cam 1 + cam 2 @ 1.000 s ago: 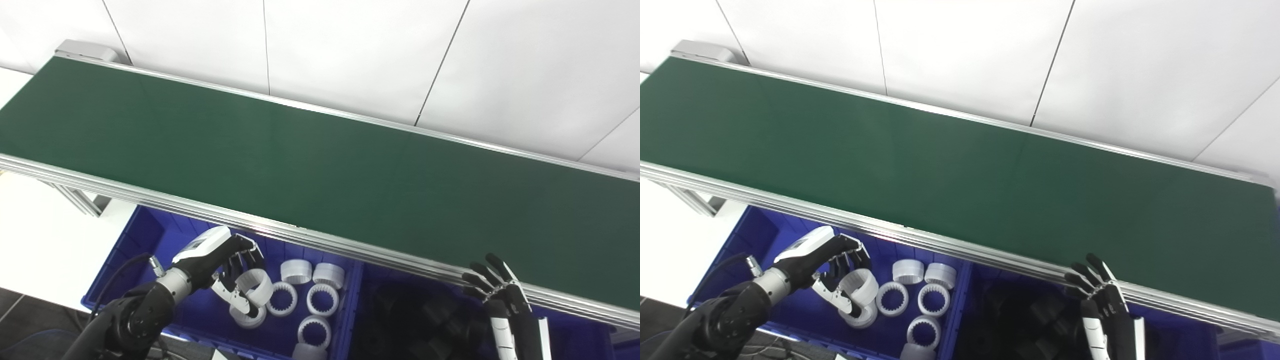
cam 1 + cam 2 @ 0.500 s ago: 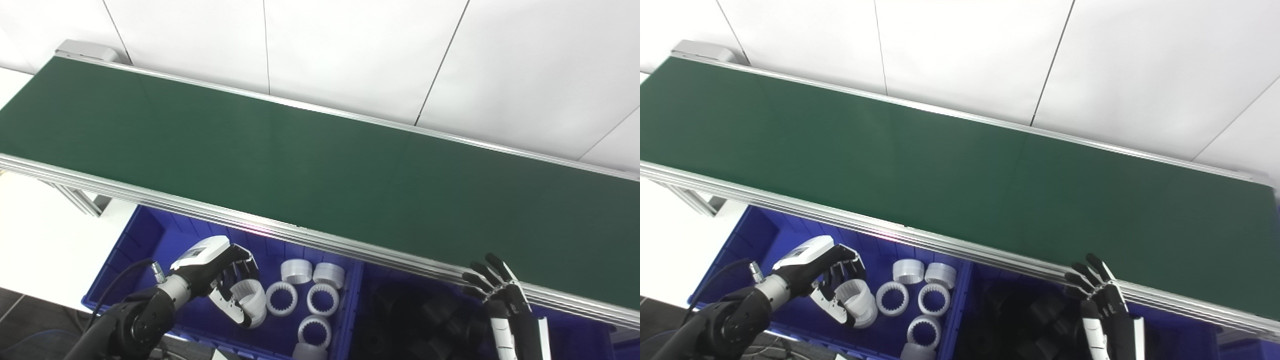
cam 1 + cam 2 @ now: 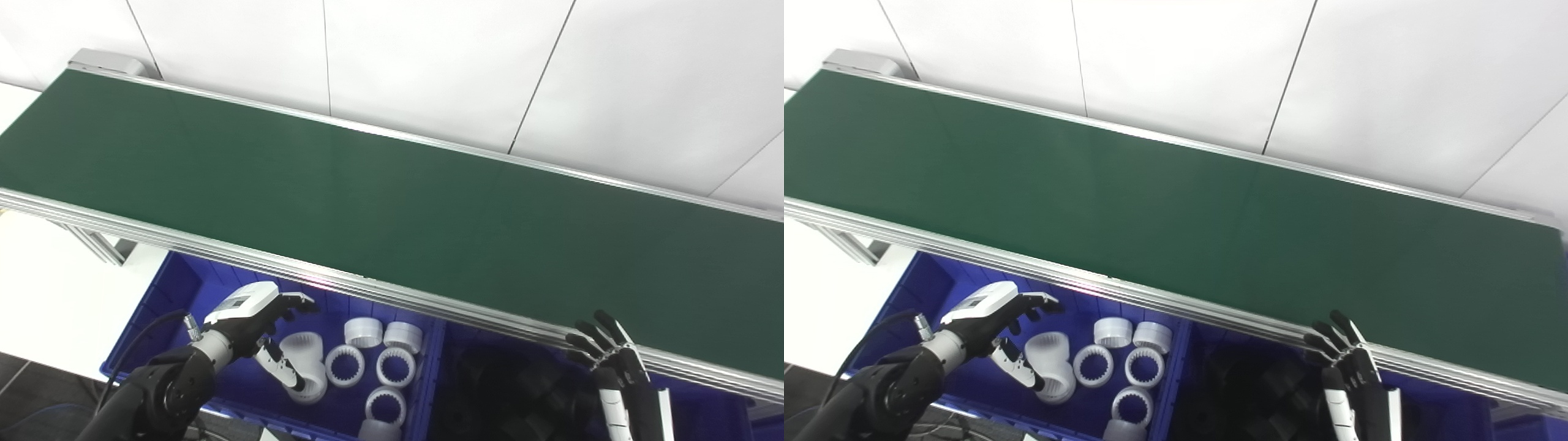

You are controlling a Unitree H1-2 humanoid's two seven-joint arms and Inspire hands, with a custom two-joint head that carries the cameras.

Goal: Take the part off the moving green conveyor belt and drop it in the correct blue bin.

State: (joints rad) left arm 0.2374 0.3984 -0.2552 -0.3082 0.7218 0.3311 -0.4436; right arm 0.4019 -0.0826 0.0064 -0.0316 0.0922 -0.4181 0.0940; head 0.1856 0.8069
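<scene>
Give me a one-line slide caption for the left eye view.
Left hand open over a white ring in the blue bin, below the green conveyor belt.

White table (image 3: 43, 306) under a blue bin (image 3: 159, 306) and a conveyor leg (image 3: 92, 244).

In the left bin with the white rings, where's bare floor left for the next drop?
In the left blue bin, bare floor lies along its left wall, behind the open left hand. The white rings crowd the right half, against the divider; one just-released ring lies beside the hand. The green belt carries nothing.
</scene>
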